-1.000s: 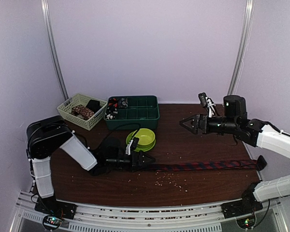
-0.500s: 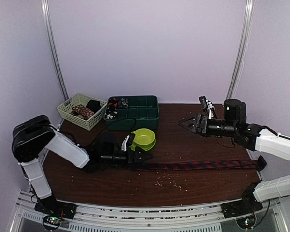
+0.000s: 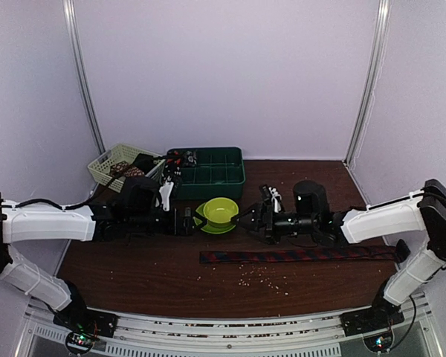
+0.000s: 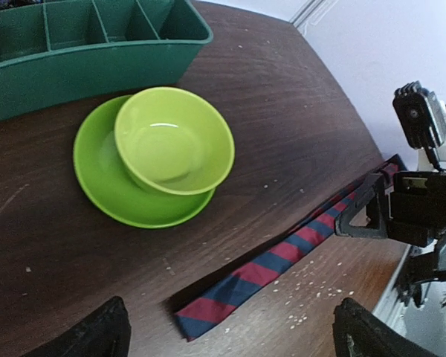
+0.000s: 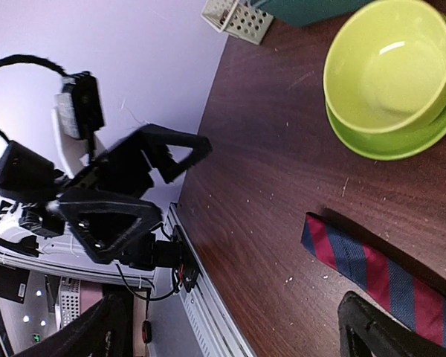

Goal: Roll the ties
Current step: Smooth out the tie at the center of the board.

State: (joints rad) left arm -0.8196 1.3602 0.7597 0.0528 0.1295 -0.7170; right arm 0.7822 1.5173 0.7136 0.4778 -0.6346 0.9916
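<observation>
**Both grippers released; striped tie lies flat, not yet rolled.**
Top view: left gripper (image 3: 187, 221) and right gripper (image 3: 247, 221) flank the green bowl (image 3: 219, 212), jaws spread, holding nothing; the tie (image 3: 297, 255) lies straight, nearer the bases. Left wrist: the tie's end (image 4: 201, 316) lies just ahead; pinch it squarely to start. Right wrist: steady the tie's free length (image 5: 386, 279) so the edges stay aligned.

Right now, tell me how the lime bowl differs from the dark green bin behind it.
The lime bowl is round and undivided; the dark green bin is rectangular, split into compartments. The bowl is empty; the bin holds small items at one end. The bowl sits on a matching plate; the bin rests on the table. Both are green and open-topped.
</observation>
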